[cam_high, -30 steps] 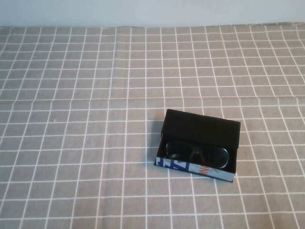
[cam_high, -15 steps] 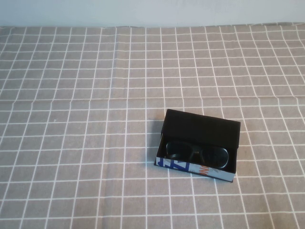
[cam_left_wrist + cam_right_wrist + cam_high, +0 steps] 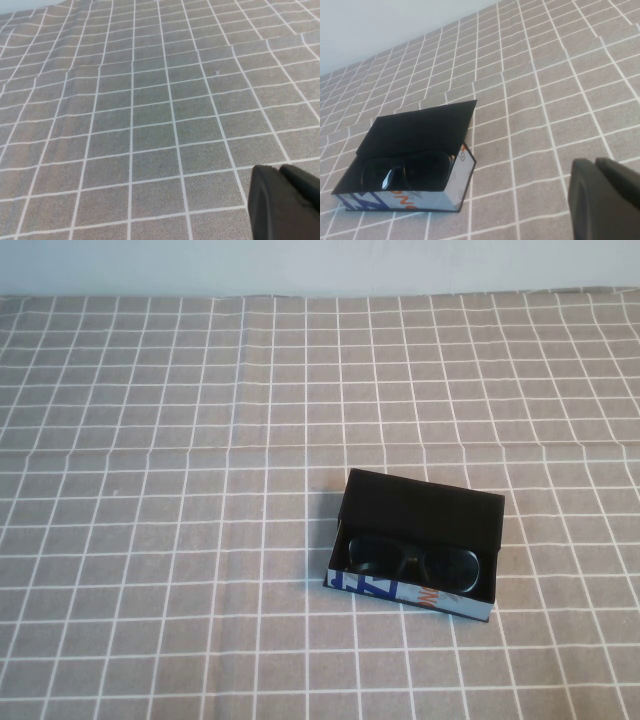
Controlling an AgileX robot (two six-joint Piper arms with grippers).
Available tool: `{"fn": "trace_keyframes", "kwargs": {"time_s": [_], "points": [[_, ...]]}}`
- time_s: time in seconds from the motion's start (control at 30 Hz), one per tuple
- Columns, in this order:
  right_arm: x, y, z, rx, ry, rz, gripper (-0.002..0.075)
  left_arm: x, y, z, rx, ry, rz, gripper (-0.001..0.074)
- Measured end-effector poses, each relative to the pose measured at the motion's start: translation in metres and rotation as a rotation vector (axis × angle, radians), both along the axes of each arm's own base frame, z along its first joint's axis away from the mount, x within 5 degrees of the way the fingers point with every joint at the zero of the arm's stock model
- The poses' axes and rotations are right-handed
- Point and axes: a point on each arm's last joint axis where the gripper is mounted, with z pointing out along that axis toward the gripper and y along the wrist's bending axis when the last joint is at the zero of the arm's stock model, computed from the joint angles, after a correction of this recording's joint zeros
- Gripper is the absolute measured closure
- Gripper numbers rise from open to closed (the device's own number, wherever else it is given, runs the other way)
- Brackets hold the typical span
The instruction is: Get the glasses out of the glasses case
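Rectangular black glasses case (image 3: 420, 515) with a black flap lid and a white outer side printed in blue and orange: lies on the grey cloth with white grid lines (image 3: 150, 540), lid flap raised and leaning back, inside open to view. Dark black-framed glasses (image 3: 412, 565) with dark lenses: rest folded inside the case, lenses along the printed wall, not yet taken out.

Compared with one second and half a second ago in the high view: no difference. Same case position, same flap angle, same glasses inside, same folds in the cloth.

Right gripper (image 3: 595, 162): out of the high view, seen only from its own wrist camera. Dark fingers pressed together with only a seam between them, holding nothing. Case (image 3: 420, 132) and glasses (image 3: 407, 172) out ahead of those fingertips, well apart from them, nothing touching.

Left gripper (image 3: 279, 170): likewise seen only from its wrist camera. Fingers together, empty, above bare cloth (image 3: 150, 125); no case near them.
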Motion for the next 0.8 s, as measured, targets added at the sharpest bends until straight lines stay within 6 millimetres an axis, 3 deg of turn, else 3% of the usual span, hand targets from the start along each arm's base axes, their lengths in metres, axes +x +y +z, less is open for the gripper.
{"fn": "trace_keyframes", "kwargs": {"time_s": [0.43, 0.8], "points": [[0.000, 0.001, 0.001, 0.028, -0.002, 0.000, 0.0743, 0.000, 0.000, 0.000, 0.000, 0.000, 0.000, 0.0740], [0.000, 0.007, 0.015, 0.625, -0.022, -0.006, 0.0743, 0.000, 0.000, 0.000, 0.000, 0.000, 0.000, 0.0740]]}}
